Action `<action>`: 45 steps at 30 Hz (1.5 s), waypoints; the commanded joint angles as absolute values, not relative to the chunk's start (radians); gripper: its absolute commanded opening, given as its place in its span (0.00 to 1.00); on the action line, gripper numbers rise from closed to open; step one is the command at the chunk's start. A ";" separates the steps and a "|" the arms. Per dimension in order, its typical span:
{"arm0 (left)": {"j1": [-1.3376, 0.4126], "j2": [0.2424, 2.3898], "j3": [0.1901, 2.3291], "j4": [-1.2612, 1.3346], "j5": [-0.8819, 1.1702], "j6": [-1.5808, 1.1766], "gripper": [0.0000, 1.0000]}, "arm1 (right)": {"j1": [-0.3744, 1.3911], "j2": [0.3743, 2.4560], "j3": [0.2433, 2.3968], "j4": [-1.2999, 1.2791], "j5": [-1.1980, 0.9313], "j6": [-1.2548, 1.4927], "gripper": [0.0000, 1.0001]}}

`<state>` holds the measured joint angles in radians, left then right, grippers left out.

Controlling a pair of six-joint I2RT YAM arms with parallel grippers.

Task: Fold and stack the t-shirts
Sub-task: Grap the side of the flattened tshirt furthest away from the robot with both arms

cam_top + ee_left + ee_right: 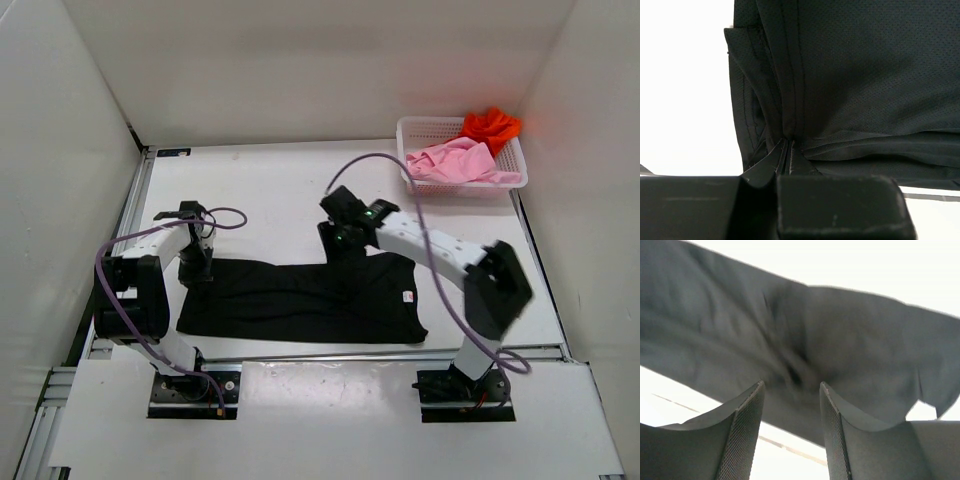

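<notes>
The black t-shirt [300, 298] lies spread on the table in front of both arms. My left gripper [196, 268] is shut on the far left edge of the shirt. In the left wrist view, the left gripper [788, 143] pinches bunched black cloth [850, 75] between its tips. My right gripper [338, 246] hangs just over the shirt's far edge near the middle. In the right wrist view, the right gripper [791, 386] is open with nothing between its fingers, and the black t-shirt [855, 355] lies blurred beneath. The light pink t-shirt [455, 162] and the orange-red t-shirt [490, 125] lie crumpled in the basket.
A white mesh basket [408, 128] stands at the far right corner of the table. White walls close in the table on the left, back and right. A metal rail [380, 352] runs along the near edge, just past the shirt.
</notes>
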<state>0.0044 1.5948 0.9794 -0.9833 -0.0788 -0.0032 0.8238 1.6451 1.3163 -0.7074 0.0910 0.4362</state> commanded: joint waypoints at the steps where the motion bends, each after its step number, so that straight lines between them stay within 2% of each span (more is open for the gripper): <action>1: 0.002 1.554 0.983 -0.969 -0.075 0.000 0.10 | 0.818 1.839 1.480 -0.759 0.094 0.383 0.52; 13: 0.002 1.554 0.983 -0.960 -0.055 0.000 0.10 | 0.861 2.083 1.664 -0.759 0.136 0.351 0.51; 23: 0.002 1.563 0.992 -0.969 -0.055 0.000 0.10 | 0.861 2.145 1.701 -0.770 0.117 0.370 0.47; 26: 0.002 1.563 0.992 -0.969 -0.055 0.000 0.10 | 0.861 2.164 1.710 -0.770 0.127 0.382 0.38; 27: 0.002 1.563 0.992 -0.969 -0.055 0.000 0.10 | 0.861 2.164 1.710 -0.770 0.136 0.382 0.30; 31: 0.002 1.554 0.992 -0.969 -0.055 0.000 0.10 | 0.861 2.164 1.720 -0.770 0.156 0.391 0.13; 35: 0.002 1.554 0.992 -0.969 -0.055 0.000 0.10 | 0.851 2.152 1.720 -0.770 0.176 0.400 0.02; 45: 0.002 1.614 1.149 -1.006 -0.115 0.000 0.10 | 0.721 1.945 1.663 -0.813 0.204 0.410 0.00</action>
<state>0.0044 1.6062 1.0740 -1.0065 -0.0772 -0.0032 0.7773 2.0804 1.6707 -0.7837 0.1677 0.4053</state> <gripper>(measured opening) 0.112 0.008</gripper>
